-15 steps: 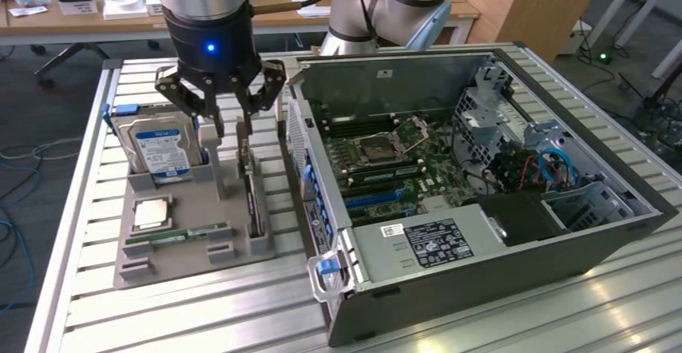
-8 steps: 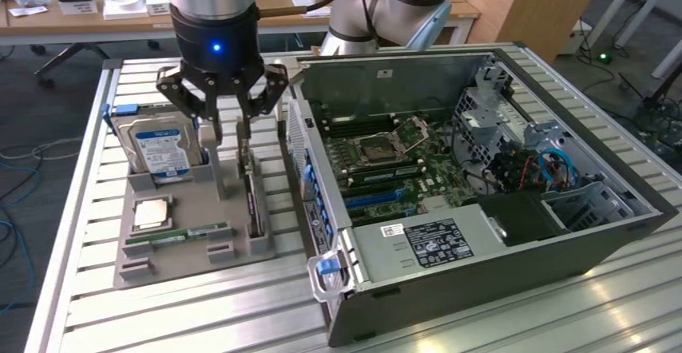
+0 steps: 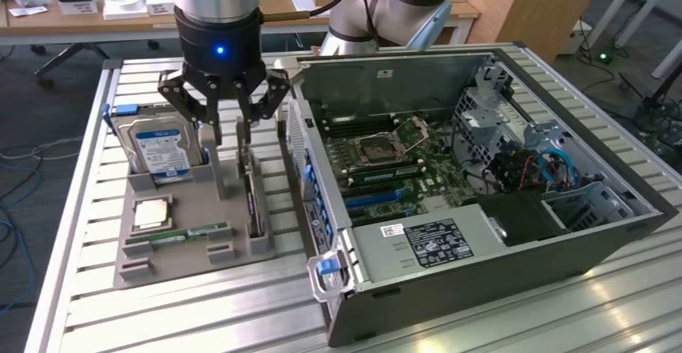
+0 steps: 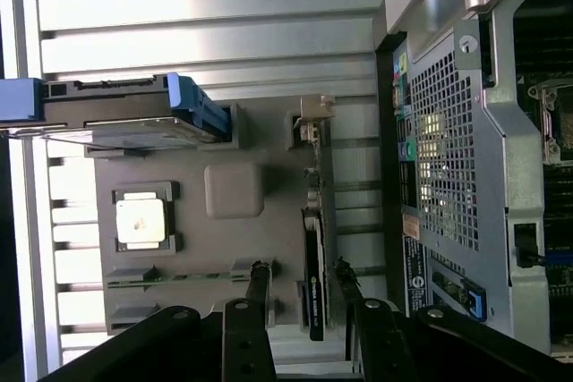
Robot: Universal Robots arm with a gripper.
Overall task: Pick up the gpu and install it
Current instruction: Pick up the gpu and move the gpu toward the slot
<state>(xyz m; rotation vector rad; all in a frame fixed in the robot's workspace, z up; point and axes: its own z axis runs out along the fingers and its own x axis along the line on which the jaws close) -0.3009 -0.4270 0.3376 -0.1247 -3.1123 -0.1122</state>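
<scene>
Pincer (image 4: 300, 268) apparently astride gpu (image 4: 314, 285) in tray (image 4: 235, 243)

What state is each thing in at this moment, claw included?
claw: open, straddling the gpu
gpu: on edge in the tray, not lifted
hard drive: upright in its holder
processor: flat in the tray
memory stick: on edge in the tray
computer case: on its side, open

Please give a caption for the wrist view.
Open gripper astride the upright gpu in its gray holder, beside the computer case.
</scene>
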